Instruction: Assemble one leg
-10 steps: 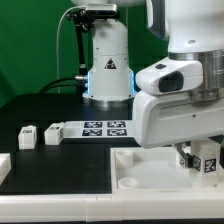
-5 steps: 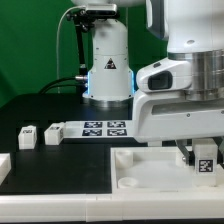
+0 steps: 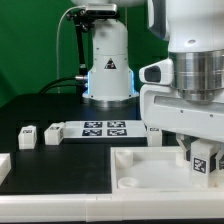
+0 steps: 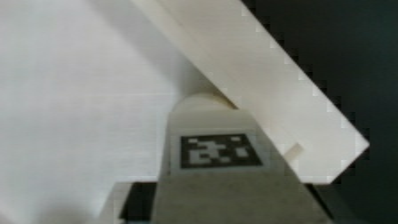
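My gripper [image 3: 203, 160] is shut on a leg [image 3: 206, 161], a small white block with a black-and-white tag, and holds it upright over the right part of the large white panel [image 3: 130, 172]. In the wrist view the leg [image 4: 217, 140] stands between my dark fingers [image 4: 143, 203], its far end at the panel's raised edge [image 4: 240, 55] by a corner. Whether the leg touches the panel I cannot tell. Two more legs [image 3: 27, 137] [image 3: 54, 132] lie on the black table at the exterior view's left.
The marker board [image 3: 105, 128] lies behind the panel, in front of the robot's base [image 3: 108, 70]. Another white part [image 3: 3, 166] shows at the exterior view's left edge. The arm's white body hides the panel's far right corner.
The hand has turned about its wrist. The leg stays in the gripper at nearly the same spot over the panel.
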`<move>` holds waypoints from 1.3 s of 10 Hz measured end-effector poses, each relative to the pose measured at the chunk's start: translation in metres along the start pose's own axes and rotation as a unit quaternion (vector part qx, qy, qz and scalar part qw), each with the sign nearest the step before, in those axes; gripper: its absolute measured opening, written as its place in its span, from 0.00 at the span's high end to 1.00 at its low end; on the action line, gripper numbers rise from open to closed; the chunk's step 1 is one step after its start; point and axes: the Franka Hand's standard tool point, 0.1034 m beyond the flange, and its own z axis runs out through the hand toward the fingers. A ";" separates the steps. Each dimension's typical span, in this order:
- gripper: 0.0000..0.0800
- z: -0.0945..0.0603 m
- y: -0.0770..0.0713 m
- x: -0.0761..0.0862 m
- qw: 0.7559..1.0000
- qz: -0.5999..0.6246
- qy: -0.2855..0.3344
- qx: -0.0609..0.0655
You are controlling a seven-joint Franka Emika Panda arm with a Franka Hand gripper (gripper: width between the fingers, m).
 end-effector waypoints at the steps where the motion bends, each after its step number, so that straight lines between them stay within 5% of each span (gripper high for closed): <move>1: 0.64 0.000 -0.001 -0.001 0.997 0.078 -0.002 0.001; 4: 0.64 0.000 -0.001 -0.002 0.989 0.150 -0.005 0.003; 6: 0.54 0.000 -0.002 -0.003 0.996 0.086 -0.004 0.003; 7: 0.31 0.000 -0.002 -0.003 1.000 0.013 -0.004 0.003; 8: 0.21 0.000 -0.002 -0.004 0.999 -0.051 -0.004 0.003; 13: 0.19 -0.001 -0.004 -0.005 0.939 -0.344 0.003 -0.003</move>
